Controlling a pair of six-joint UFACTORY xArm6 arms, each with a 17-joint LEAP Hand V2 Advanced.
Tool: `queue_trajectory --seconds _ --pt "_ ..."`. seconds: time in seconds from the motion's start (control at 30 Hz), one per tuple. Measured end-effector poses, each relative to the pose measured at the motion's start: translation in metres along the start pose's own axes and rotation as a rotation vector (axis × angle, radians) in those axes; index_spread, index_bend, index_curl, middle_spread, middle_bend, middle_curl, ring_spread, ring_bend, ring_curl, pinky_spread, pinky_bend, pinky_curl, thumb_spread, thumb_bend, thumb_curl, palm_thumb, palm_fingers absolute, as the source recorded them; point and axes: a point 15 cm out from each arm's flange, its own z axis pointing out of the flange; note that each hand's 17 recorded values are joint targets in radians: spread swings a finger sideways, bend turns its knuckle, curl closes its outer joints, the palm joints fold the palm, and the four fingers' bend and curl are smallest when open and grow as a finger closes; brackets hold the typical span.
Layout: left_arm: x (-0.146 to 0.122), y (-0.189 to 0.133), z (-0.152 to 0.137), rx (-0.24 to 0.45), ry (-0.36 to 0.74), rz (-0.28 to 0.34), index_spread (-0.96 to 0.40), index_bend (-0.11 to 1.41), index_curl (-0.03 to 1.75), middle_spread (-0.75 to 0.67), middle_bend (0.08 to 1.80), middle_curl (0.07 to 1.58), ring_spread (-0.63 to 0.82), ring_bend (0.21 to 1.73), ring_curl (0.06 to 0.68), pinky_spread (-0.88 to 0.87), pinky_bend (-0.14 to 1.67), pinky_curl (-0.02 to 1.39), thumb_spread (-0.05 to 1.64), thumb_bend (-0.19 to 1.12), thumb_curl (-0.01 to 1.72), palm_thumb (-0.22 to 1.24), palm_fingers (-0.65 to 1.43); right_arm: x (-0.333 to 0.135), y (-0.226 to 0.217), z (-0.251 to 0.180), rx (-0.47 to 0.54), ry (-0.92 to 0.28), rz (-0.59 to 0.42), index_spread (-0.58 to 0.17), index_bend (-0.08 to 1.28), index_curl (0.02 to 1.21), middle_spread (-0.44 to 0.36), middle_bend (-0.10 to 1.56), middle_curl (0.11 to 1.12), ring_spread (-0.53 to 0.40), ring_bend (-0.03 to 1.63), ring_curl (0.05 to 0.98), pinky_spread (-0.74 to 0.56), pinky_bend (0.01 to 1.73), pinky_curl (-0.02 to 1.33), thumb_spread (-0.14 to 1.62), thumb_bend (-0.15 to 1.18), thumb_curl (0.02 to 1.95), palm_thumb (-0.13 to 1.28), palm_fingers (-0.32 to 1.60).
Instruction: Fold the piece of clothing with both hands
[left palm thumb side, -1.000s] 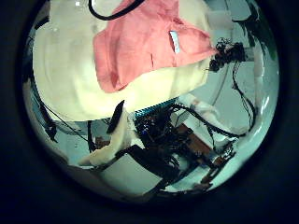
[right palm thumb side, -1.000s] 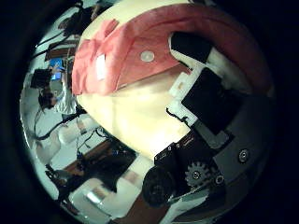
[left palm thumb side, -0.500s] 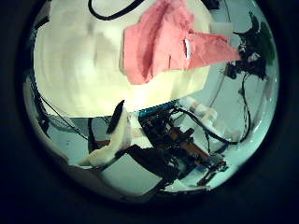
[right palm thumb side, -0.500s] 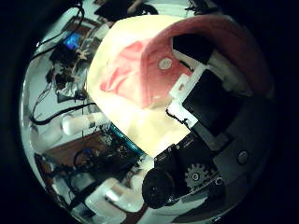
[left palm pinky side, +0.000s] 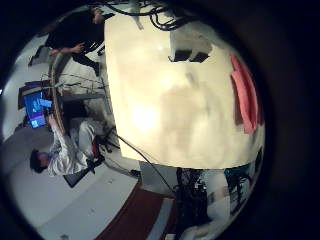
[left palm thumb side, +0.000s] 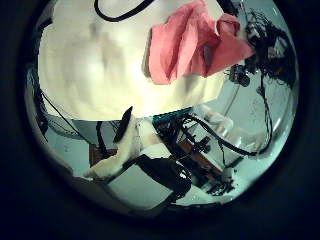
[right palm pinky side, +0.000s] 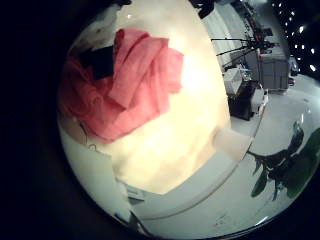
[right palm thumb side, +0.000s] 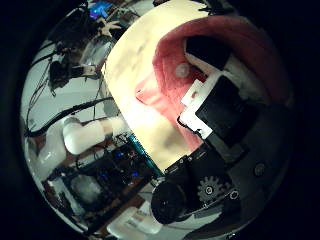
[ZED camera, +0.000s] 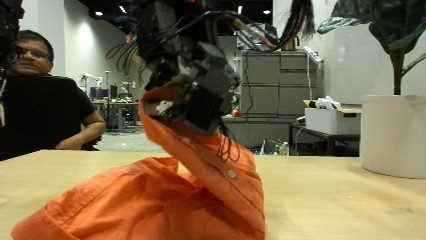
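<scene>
An orange buttoned shirt (ZED camera: 147, 205) lies bunched on the wooden table (ZED camera: 346, 205), with one edge pulled up into a tall strip. A hand (ZED camera: 187, 75) holds the top of that strip well above the table. The right thumb side palm view shows my right hand's fingers (right palm thumb side: 215, 95) curled round the shirt (right palm thumb side: 170, 60) beside a button. In the right little finger side palm view the shirt (right palm pinky side: 120, 85) hangs crumpled below. My left hand is away from it: its palm views show the shirt (left palm thumb side: 185, 45) (left palm pinky side: 245, 95) at the far side of the table (left palm thumb side: 90, 60).
A white planter (ZED camera: 393, 135) with a plant stands on the table near its edge. A grey cabinet (ZED camera: 273, 85) stands behind the raised hand.
My right hand has risen from the table with the shirt's edge in it. In the left palm view the shirt has drawn together from a flat spread into a narrower bunch.
</scene>
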Motion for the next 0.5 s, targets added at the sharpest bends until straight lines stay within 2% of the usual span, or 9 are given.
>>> queue_trajectory --seconds 0.17,0.23,0.27,0.3,0.33,0.37,0.4,0.47,0.5 --pt "-0.008 0.006 0.003 0.000 0.006 -0.013 0.18 0.14 0.23 0.32 0.22 0.34 0.43 0.65 0.216 0.30 0.50 0.32 1.07 -0.02 0.33 0.51 0.00 -0.013 -0.027 0.000 0.041 -0.073 -0.010 -0.309 0.81 0.84 -0.157 1.15 0.70 -0.255 1.26 0.607 -0.44 1.07 0.73 1.30 -0.01 0.53 0.85 0.83" --pt "-0.007 0.007 0.003 -0.003 0.006 -0.014 0.18 0.14 0.23 0.32 0.22 0.34 0.43 0.65 0.216 0.30 0.50 0.32 1.08 -0.02 0.33 0.51 0.00 -0.021 -0.030 -0.004 0.069 -0.130 -0.017 -0.313 0.68 0.82 -0.154 1.07 0.69 -0.264 1.23 0.602 -0.50 1.06 0.72 1.32 -0.01 0.51 0.84 0.57" --pt "-0.006 0.008 0.004 -0.004 0.008 -0.012 0.18 0.14 0.23 0.32 0.22 0.34 0.43 0.65 0.216 0.30 0.50 0.32 1.08 -0.02 0.33 0.51 0.00 -0.025 -0.030 -0.006 0.081 -0.165 -0.023 -0.311 0.55 0.78 -0.141 1.01 0.67 -0.262 1.23 0.597 -0.51 1.05 0.70 1.34 -0.01 0.50 0.85 0.41" --pt "-0.005 0.009 0.004 -0.005 0.009 -0.011 0.18 0.14 0.23 0.32 0.22 0.34 0.43 0.65 0.216 0.30 0.50 0.32 1.08 -0.02 0.33 0.51 0.00 -0.027 -0.030 -0.008 0.092 -0.196 -0.026 -0.312 0.52 0.78 -0.134 0.98 0.66 -0.253 1.22 0.594 -0.49 1.04 0.70 1.34 -0.01 0.50 0.85 0.32" --pt "-0.005 0.008 0.004 -0.004 0.010 -0.011 0.18 0.14 0.23 0.32 0.22 0.34 0.43 0.66 0.217 0.30 0.50 0.32 1.08 -0.02 0.33 0.52 -0.01 -0.026 -0.028 -0.011 0.103 -0.217 -0.023 -0.319 0.49 0.75 -0.117 0.93 0.65 -0.239 1.20 0.594 -0.44 1.02 0.71 1.34 -0.01 0.49 0.85 0.20" --pt "-0.005 0.008 0.004 -0.002 0.009 -0.010 0.18 0.14 0.23 0.32 0.22 0.34 0.43 0.66 0.216 0.30 0.50 0.32 1.09 -0.02 0.33 0.52 -0.01 -0.023 -0.026 -0.016 0.119 -0.245 -0.018 -0.344 0.47 0.72 -0.086 0.80 0.60 -0.206 1.14 0.575 -0.35 0.98 0.71 1.34 -0.01 0.48 0.85 0.02" --pt "-0.005 0.007 0.003 0.001 0.008 -0.010 0.18 0.14 0.23 0.32 0.22 0.34 0.43 0.66 0.217 0.30 0.50 0.32 1.09 -0.02 0.33 0.52 -0.01 -0.021 -0.022 -0.023 0.138 -0.271 -0.016 -0.382 0.44 0.66 -0.051 0.69 0.55 -0.145 1.03 0.524 -0.22 0.98 0.69 1.34 -0.01 0.48 0.85 -0.06" --pt "-0.004 0.007 0.002 0.002 0.006 -0.007 0.18 0.14 0.23 0.32 0.22 0.34 0.43 0.66 0.217 0.30 0.50 0.32 1.10 -0.02 0.33 0.52 -0.01 -0.016 -0.015 -0.039 0.172 -0.301 -0.019 -0.412 0.40 0.60 -0.018 0.58 0.50 -0.067 0.94 0.474 -0.10 0.98 0.66 1.32 -0.01 0.47 0.85 -0.08" --pt "-0.003 0.007 0.002 0.001 0.006 -0.005 0.18 0.14 0.23 0.32 0.22 0.34 0.43 0.66 0.217 0.30 0.50 0.32 1.10 -0.02 0.33 0.52 -0.01 -0.014 -0.009 -0.048 0.186 -0.310 -0.016 -0.436 0.37 0.56 0.010 0.49 0.46 0.017 0.84 0.427 0.03 0.97 0.63 1.30 -0.02 0.47 0.84 -0.13"
